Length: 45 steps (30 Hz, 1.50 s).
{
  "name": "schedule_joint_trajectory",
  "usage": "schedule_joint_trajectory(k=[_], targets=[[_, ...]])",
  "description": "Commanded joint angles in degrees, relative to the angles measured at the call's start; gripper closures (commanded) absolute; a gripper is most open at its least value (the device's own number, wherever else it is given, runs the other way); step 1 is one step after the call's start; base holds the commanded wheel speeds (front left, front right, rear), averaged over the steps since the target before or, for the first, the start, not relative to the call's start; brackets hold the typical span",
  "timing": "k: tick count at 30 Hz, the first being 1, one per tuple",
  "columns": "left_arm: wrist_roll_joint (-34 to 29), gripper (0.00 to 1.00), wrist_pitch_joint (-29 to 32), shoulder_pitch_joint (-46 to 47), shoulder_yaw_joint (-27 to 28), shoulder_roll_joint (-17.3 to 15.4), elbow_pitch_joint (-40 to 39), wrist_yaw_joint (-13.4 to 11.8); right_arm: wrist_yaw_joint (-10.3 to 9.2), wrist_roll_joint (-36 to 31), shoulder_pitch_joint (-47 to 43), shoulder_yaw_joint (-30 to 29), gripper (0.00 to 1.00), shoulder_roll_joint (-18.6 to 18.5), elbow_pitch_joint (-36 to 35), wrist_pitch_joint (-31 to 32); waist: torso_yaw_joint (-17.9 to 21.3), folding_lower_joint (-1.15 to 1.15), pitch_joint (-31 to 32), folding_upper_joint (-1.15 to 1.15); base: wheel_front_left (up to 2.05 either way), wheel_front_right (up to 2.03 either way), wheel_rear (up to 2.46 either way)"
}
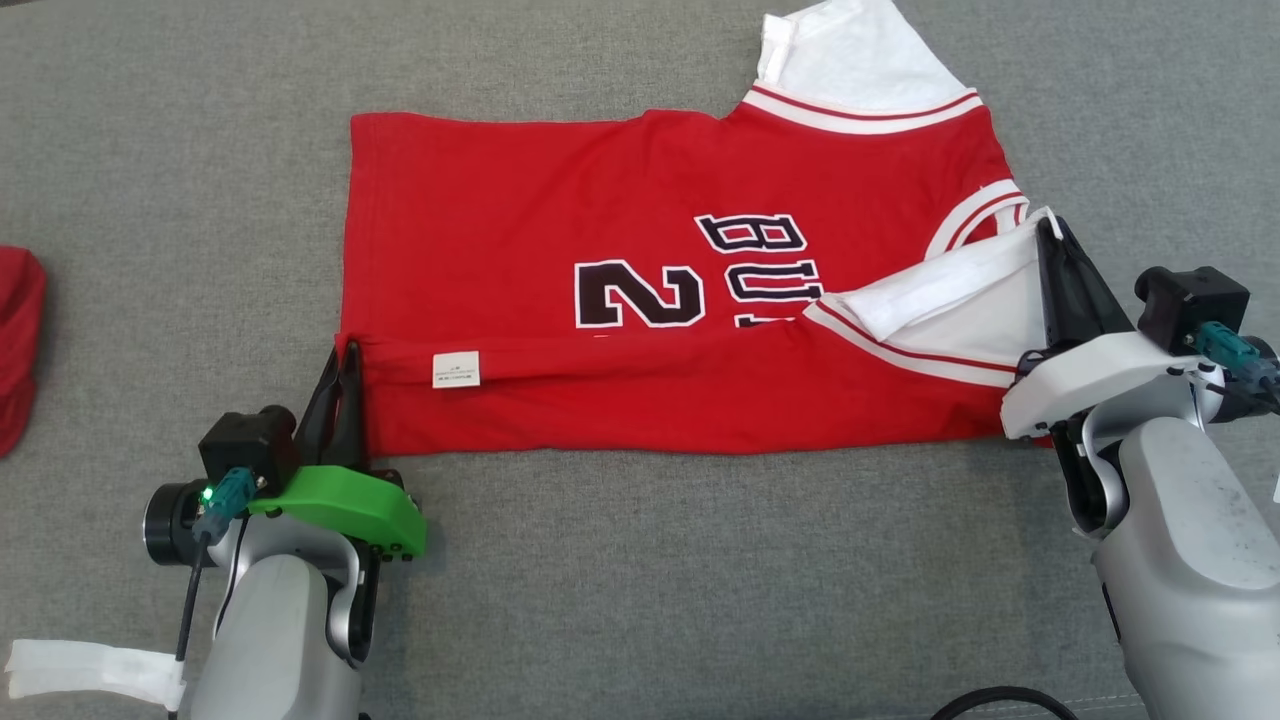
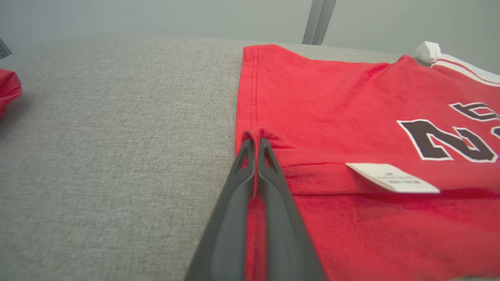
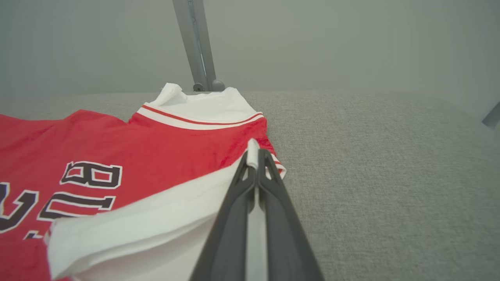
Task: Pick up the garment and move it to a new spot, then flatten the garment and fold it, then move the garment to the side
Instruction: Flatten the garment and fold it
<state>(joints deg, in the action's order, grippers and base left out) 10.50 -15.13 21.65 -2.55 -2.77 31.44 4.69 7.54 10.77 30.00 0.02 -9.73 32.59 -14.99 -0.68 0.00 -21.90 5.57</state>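
The garment (image 1: 600, 250) is a red jersey with white sleeves and dark lettering, spread on the grey surface with its near edge folded up over itself. My left gripper (image 1: 345, 355) is shut on the folded red hem corner at the garment's left end; its fingers (image 2: 269, 175) pinch red cloth (image 2: 351, 117). My right gripper (image 1: 1050, 225) is shut on the white sleeve at the right end, holding it pulled in over the red body. Its fingers (image 3: 269, 183) clamp white fabric (image 3: 156, 226). A white label (image 1: 455, 369) shows on the folded strip.
The grey fabric surface (image 1: 700, 580) stretches all around the jersey. Another red cloth (image 1: 18, 340) lies at the far left edge. A metal post (image 3: 197, 47) rises behind the surface. White tape (image 1: 90, 672) is wrapped near my left forearm.
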Motion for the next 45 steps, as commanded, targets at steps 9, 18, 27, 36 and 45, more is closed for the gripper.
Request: schedule_joint_trajectory(k=[9, 18, 27, 36, 45], targets=[[-0.72, 0.0, -0.01, 0.85, 0.58, -0.23, -3.11, -2.21, -0.11, -0.21, 1.52, -2.03, 0.0, 0.9, -2.95, -0.16, 0.06, 0.0, -1.5, 0.01, 0.0, 0.0, 0.0], [0.48, 0.0, -0.01, -6.41, 1.22, -0.2, -7.05, -3.55, -0.11, 2.75, -8.15, -1.84, 0.0, 1.28, -7.19, -0.15, 0.83, 0.0, 1.78, 0.01, 0.0, 0.0, 0.0], [2.13, 0.0, -0.01, -11.24, 0.15, -0.25, -7.95, -3.96, -0.1, 5.85, -15.19, -0.57, 0.0, 1.74, -5.02, -0.14, 1.55, 0.0, 3.23, 0.01, 0.0, 0.0, 0.0], [1.42, 0.0, 0.0, -11.29, -0.77, -0.23, -7.44, -3.56, -0.11, 8.76, -13.88, 0.22, 0.13, 2.16, 2.78, -0.13, 0.51, 0.0, 3.28, 0.01, 0.0, 0.0, 0.0], [2.53, 0.0, -0.01, -10.08, -0.18, -0.22, -5.9, -1.73, -0.11, 9.44, -12.73, 1.48, 1.0, 1.24, 2.52, -0.12, 0.54, 0.0, 3.03, 0.01, 0.0, 0.0, 0.0]])
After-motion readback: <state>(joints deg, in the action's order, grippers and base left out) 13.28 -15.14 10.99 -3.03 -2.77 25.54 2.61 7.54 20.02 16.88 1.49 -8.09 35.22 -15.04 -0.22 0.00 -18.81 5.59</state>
